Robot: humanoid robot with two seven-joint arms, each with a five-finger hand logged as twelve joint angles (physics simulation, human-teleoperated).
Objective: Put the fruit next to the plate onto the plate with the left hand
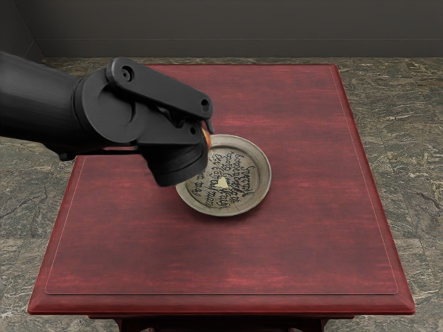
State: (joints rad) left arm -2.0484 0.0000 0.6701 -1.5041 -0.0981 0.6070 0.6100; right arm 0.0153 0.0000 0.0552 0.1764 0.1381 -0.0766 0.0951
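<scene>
Single view, from the head. The camera sits high over the near side of the table [311, 173] and faces forward and down at a slant. Range is moderate: the full tabletop is in frame, with floor [408, 138] on both sides and wall [242, 28] across the top. The left arm [41, 97] enters from the picture's left, nearest the lens, and overlaps the plate [265, 181].

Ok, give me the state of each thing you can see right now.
Left hand: above the plate's left rim, grip hidden.
Fruit: orange sliver beside the hand, mostly hidden.
Plate: flat on the table, left rim covered.
Table: carrying the plate.
Right hand: out of view.
</scene>
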